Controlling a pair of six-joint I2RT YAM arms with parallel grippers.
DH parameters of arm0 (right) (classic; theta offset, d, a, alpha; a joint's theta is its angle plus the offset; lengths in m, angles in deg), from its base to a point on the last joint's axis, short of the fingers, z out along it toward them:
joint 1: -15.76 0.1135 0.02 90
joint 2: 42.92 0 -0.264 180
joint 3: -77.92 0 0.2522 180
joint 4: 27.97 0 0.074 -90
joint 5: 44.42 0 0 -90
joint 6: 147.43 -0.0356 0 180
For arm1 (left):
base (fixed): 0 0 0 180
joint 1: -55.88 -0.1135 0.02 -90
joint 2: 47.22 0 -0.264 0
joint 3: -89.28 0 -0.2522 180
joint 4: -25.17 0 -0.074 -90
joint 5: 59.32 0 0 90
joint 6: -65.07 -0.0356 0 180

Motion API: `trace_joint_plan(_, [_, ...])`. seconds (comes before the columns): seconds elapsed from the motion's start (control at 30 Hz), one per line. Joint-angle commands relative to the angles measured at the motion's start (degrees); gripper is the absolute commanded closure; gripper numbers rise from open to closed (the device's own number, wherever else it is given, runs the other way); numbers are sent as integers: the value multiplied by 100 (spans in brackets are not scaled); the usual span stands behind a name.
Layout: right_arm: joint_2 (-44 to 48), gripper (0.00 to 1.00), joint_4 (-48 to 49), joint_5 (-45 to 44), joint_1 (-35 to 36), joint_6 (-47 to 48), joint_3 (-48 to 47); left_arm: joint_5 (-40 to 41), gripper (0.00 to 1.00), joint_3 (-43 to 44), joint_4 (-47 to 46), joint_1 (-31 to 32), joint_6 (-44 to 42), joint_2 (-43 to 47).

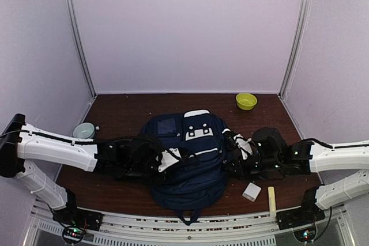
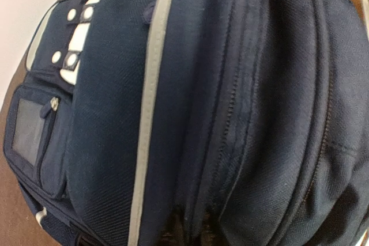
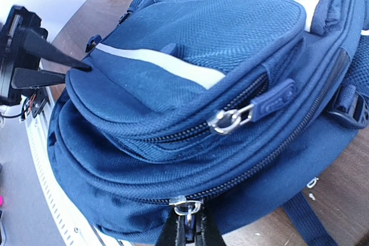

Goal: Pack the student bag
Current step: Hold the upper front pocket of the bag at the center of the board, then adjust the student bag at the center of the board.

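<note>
Centre of the worktop, between the two arms: student bag, lying flat, front panel up. Its long axis runs from the arm bases to the back wall. The pocket end with the white dotted patch points at the back wall. The end with the strap loop points at the bases and sits at the worktop's near edge.

At the bag's right flank: right gripper, jaws together, clamped on the zipper pull of the lower zip. The upper zip's blue tab hangs free just above it, untouched.

At the bag's left flank, opposite: left gripper. It touches the fabric by the end of the pale stripe. Its own camera shows only bag cloth, so I can't tell whether the jaws are apart or pinching anything.

Off the bag:
- yellow-green bowl, beyond the far right corner, well apart
- pale bowl, to the bag's left, apart, on the far side of the left arm
- small white box, near the bag's near right corner
- pale yellow stick, just past the box on the side away from the bag, lying roughly parallel to the bag's long axis
</note>
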Motion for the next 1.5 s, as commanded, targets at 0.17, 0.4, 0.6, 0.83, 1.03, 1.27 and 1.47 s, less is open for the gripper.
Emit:
trace_joint_plan(0.17, [-228, 100, 13, -64, -370, 84, -366, 571, 100, 93, -192, -66, 41, -279])
trace_joint_plan(0.4, [-1237, 100, 67, 231, -609, 263, -1129, 976, 100, 289, 674, -71, 674, 54])
trace_joint_plan(0.6, [-2204, 100, -180, 507, -705, 581, -2050, 724, 100, 223, 910, -50, 1280, 559])
trace_joint_plan(0.83, [-2244, 100, -327, 526, -712, 641, -2146, 528, 100, 389, 698, -47, 1255, 387])
trace_joint_plan(1.03, [-1742, 100, -805, 169, -712, 777, -1822, 499, 100, 875, 719, -41, 1113, -206])
trace_joint_plan(1.27, [-1149, 100, -1024, 199, -683, 734, -1435, 632, 100, 1170, 830, -56, 1178, -547])
trace_joint_plan(1.47, [-797, 100, -969, 824, -571, 641, -1190, 707, 100, 1397, 1024, -58, 1250, -775])
